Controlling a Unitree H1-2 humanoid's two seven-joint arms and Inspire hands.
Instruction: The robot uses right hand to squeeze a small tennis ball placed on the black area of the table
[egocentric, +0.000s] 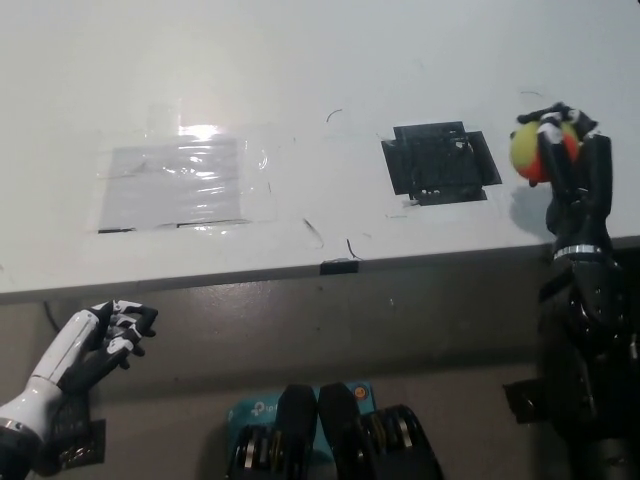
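Observation:
A small yellow and orange-red tennis ball is held in my black right hand, whose fingers are wrapped over its top and side. Hand and ball are over the white table near its right front corner. The black taped area lies to the left of the ball, with nothing on it. My white left hand rests below the table's front edge at the lower left, its fingers curled loosely.
A clear plastic sheet is taped on the white table at the left. A small black tab sits on the front edge. A teal box lies on the floor below.

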